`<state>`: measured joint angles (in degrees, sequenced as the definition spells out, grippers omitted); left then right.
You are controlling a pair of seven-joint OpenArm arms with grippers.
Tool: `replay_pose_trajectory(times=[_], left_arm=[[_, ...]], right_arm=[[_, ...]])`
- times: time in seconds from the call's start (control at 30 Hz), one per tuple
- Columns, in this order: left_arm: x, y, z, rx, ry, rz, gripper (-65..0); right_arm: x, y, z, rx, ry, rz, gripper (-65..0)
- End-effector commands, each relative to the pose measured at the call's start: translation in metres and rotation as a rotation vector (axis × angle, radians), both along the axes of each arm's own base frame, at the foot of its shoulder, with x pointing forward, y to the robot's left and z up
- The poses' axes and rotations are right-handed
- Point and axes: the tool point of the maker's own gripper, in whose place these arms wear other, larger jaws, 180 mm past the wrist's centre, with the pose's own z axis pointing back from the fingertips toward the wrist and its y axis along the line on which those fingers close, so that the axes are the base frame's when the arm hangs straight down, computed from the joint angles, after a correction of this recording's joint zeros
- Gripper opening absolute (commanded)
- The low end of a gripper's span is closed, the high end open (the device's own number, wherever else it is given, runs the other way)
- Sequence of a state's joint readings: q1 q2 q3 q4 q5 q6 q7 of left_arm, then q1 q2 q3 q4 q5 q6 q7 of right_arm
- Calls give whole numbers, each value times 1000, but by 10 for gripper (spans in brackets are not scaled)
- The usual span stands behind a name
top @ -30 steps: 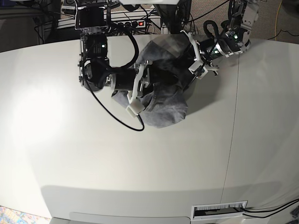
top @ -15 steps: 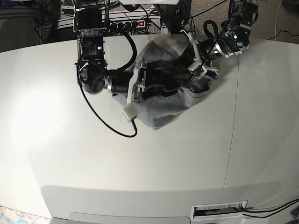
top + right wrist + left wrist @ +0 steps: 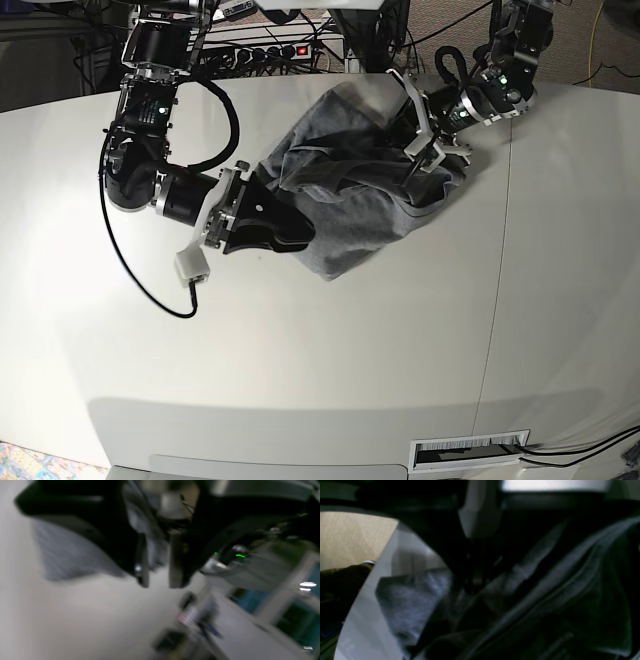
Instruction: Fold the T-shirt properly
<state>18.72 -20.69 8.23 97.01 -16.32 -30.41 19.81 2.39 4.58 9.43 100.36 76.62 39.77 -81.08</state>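
The heather-grey T-shirt (image 3: 350, 205) lies rumpled at the back middle of the white table (image 3: 300, 350). It is held by my left gripper at most. My right gripper (image 3: 292, 236) is at the shirt's left edge in the base view. In the blurred right wrist view its fingers (image 3: 141, 562) stand close together well above the table, with grey cloth (image 3: 153, 547) between them. My left gripper (image 3: 428, 150) is at the shirt's back right part, closed among dark folds (image 3: 545, 585). A flat grey piece of the shirt (image 3: 410, 597) lies on the table below it.
A black cable with a white plug (image 3: 190, 266) hangs from the right arm onto the table. A power strip (image 3: 285, 50) and cables lie behind the table's back edge. A table seam (image 3: 497, 260) runs front to back on the right. A labelled slot (image 3: 470, 450) is at the front edge.
My right gripper has swung left and toward the front in the base view. The shirt has spread wider. My left gripper has hardly moved.
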Motion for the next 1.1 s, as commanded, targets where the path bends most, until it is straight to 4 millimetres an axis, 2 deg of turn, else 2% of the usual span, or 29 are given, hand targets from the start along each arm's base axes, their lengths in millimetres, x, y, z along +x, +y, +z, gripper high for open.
replay_pose_trajectory(times=[0.0, 0.1, 0.23, 0.33, 0.47, 0.57, 0.7, 0.87, 0.97, 1.07], left_arm=[[-7, 13, -14, 98, 33, -14, -650], [-7, 11, -14, 92, 34, -17, -650], [-7, 9, -13, 78, 37, -13, -650], [-7, 10, -13, 78, 36, -13, -650], [-7, 10, -13, 82, 36, -12, -650], [-7, 13, -15, 109, 29, -18, -650], [-6, 16, -18, 142, 18, -27, -650], [-9, 22, -18, 235, 32, -59, -650], [-9, 23, -3, 302, 25, -86, -650], [-6, 23, 18, 358, -3, -95, -650]], right_arm=[[6, 0, 9, 4, -35, -8, -585], [8, -4, -18, -141, -2, -25, -647], [5, 1, -58, -381, 25, 9, -650], [-12, 19, -76, -487, 21, 124, -650], [-47, 38, -95, -559, 28, 308, -650], [-67, 45, -99, -556, 40, 402, -650], [-69, 37, -96, -538, 53, 412, -650], [-40, 10, -76, -466, 46, 271, -650], [-14, -12, -57, -415, 11, 139, -650], [3, -28, -45, -391, -19, 51, -650]])
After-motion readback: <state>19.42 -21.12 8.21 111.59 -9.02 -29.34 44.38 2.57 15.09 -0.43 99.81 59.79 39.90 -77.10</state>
